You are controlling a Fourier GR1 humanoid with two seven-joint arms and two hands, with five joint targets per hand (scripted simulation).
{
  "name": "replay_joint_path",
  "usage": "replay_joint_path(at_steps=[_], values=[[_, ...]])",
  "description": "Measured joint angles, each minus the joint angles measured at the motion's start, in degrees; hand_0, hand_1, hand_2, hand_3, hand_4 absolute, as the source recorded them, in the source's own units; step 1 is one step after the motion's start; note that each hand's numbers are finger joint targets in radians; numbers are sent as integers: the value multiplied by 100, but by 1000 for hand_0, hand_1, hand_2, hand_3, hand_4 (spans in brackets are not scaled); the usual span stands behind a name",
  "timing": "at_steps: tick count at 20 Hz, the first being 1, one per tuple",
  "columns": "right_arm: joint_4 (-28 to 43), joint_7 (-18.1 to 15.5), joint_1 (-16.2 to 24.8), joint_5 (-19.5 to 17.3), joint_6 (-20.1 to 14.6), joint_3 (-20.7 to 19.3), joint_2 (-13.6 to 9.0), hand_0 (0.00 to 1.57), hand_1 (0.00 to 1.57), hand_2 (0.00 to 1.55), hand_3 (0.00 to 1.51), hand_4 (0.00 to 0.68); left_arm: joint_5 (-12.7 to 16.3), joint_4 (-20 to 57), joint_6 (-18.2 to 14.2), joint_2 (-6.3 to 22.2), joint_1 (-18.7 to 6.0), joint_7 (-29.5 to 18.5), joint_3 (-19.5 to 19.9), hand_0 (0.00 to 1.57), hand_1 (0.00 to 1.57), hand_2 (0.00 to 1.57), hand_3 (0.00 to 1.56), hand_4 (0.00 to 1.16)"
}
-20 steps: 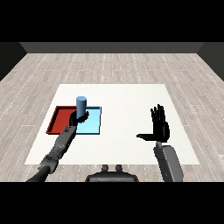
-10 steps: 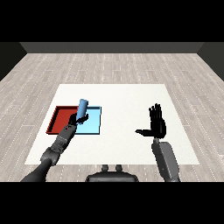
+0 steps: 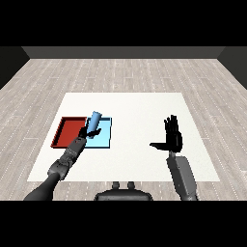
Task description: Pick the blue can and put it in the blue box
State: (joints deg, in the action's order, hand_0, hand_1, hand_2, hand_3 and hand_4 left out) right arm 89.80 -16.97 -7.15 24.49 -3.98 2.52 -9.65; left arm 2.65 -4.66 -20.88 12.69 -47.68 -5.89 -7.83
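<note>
Left robot hand holds tilted blue can over blue tray.

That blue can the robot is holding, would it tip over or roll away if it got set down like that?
Probably, yes. The blue can is tall and narrow and leans to the right in the left hand, so set down tilted it would likely topple. Its round body would then tend to roll, though the light blue tray beneath it may stop it at its rim.

You see the blue can tilted, top leaning right, over the light blue tray, which lies just right of the red tray.
</note>
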Motion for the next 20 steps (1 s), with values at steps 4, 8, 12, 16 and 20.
replay_joint_path(at_steps=[4,8,12,16,20], values=[[-55,-143,120,7,134,-65,-42,0,0,0,0,0,-173,125,78,-68,-60,135,-122,0,0,0,0,0],[18,-107,172,134,255,-116,-30,0,0,0,0,0,-252,140,-157,-167,-45,199,-141,0,0,0,0,0],[24,-67,66,128,206,-116,44,0,0,0,0,0,-80,9,-768,-243,58,-30,90,0,0,0,0,0],[78,-37,67,181,237,-129,59,0,0,0,0,0,268,-593,-1438,-242,282,-1009,497,0,0,0,0,0],[193,27,110,227,276,-130,40,0,0,0,0,0,512,-1463,-1211,-270,535,-2133,719,0,0,0,0,0]])
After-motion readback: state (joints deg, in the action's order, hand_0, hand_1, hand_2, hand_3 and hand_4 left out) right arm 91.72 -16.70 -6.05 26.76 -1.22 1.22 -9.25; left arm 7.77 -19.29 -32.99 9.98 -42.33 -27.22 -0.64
